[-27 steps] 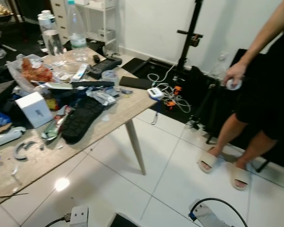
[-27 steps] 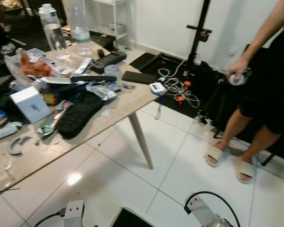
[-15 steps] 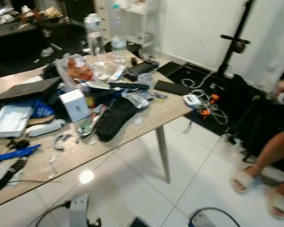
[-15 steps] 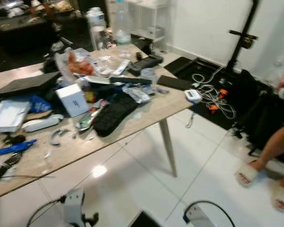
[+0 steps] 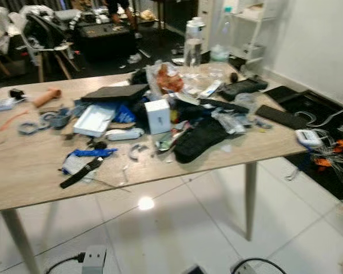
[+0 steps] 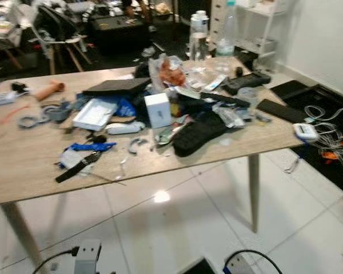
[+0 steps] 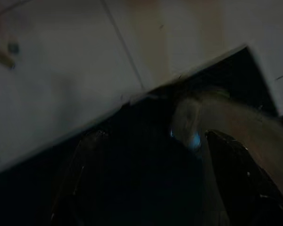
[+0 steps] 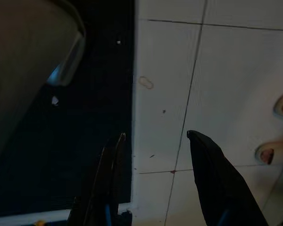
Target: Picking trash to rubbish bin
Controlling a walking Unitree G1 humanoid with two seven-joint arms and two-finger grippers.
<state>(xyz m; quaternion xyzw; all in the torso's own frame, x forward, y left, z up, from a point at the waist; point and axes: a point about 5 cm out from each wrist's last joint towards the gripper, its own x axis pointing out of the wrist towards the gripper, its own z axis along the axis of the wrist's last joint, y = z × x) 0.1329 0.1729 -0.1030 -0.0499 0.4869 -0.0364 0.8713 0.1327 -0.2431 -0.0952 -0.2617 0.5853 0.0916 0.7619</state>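
many bits of trash (image 5: 160,140) lie on the messy worktop (image 5: 23,171), which now sits in front since the camera turned. the right tool (image 8: 153,181) hangs spread over the floor, empty; the left tool's state cannot be told.

Head views soft with blur; small litter on table (image 5: 23,171) too smeared to identify. Table's left end cut by frame edge. Cable tangle (image 5: 331,154) cut at right edge. Left wrist view dark, blurred; left gripper (image 7: 151,188) fingers barely readable. Person's sandalled toes (image 8: 273,153) cut by right wrist view's edge.
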